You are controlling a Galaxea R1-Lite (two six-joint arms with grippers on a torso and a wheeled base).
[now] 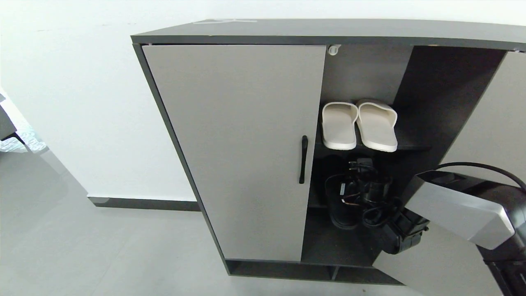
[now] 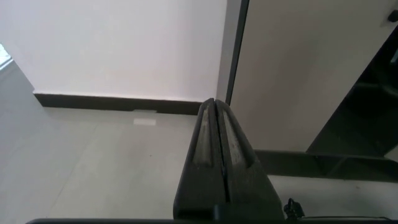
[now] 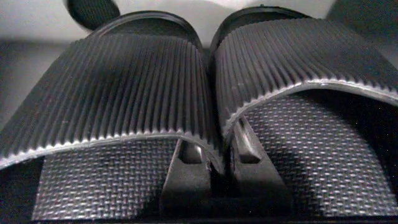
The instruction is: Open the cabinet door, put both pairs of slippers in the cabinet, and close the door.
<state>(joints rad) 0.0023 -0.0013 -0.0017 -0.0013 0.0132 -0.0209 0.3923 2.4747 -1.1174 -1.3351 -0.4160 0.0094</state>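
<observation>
Gripping ribbed black slippers (image 3: 124,93): right claw (image 3: 213,155) | left claw (image 2: 214,112): clenched, empty

The tips of your right pincer (image 3: 214,165) sit hidden under the straps of the black slippers (image 3: 124,93); the right door (image 1: 493,123) runs off the head view's edge.

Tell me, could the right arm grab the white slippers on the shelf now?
Probably not: the door stands open, but the right gripper is shut on the black slippers lower down.
</observation>
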